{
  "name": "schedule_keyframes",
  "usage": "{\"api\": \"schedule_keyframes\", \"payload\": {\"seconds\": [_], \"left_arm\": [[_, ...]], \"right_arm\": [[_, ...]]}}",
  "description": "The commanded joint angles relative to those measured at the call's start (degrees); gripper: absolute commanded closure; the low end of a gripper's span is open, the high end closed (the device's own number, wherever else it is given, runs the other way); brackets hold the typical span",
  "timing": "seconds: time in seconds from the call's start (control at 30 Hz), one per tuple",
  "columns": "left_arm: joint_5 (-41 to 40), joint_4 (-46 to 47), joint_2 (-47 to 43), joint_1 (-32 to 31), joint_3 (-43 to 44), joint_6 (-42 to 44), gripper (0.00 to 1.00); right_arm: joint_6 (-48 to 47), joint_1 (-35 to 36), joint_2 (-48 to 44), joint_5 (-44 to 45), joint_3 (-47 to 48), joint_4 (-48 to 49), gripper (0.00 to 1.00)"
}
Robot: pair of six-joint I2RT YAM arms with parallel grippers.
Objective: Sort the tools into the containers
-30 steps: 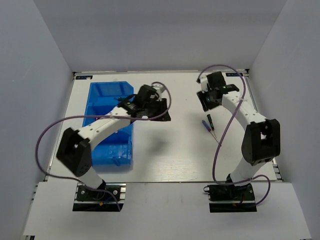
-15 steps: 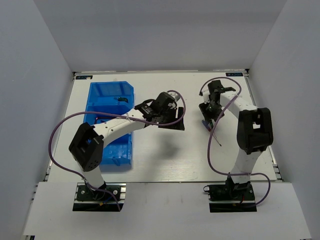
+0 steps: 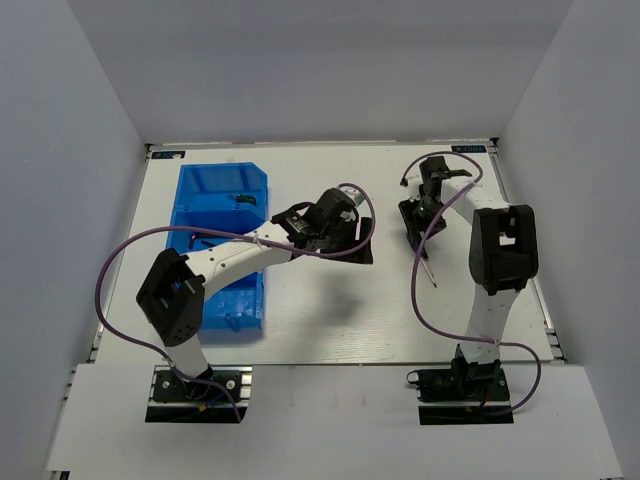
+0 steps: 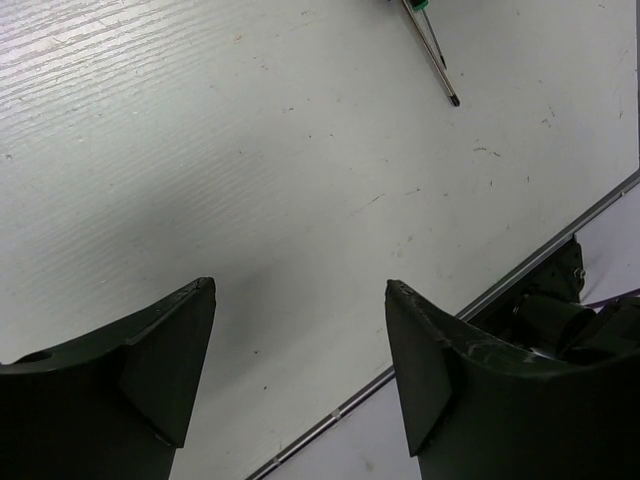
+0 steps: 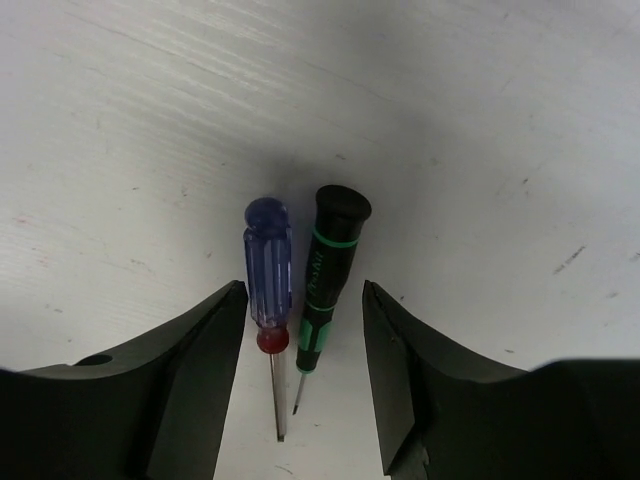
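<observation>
Blue-handled screwdriver (image 5: 268, 262) and black-green screwdriver (image 5: 327, 250), its lettering unreadable, lie side by side within the closing right gripper (image 5: 302, 295).

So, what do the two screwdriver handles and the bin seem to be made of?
Blue screwdriver handle: glossy see-through plastic, grooved. Black screwdriver handle: matte, likely plastic or rubber, with green bands. Bin: translucent blue plastic, apparently moulded.

The near table (image 3: 330, 310) lies open; the blue bin (image 3: 205, 190) blocks the left.
</observation>
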Motion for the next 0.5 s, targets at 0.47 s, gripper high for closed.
{"api": "schedule_keyframes", "payload": {"seconds": [0.47], "left_arm": [[1.0, 2.2, -1.1, -0.5, 0.9, 1.7, 0.21]], "right_arm": [[3.6, -2.5, -7.1, -4.5, -1.6, 5.9, 0.52]]}}
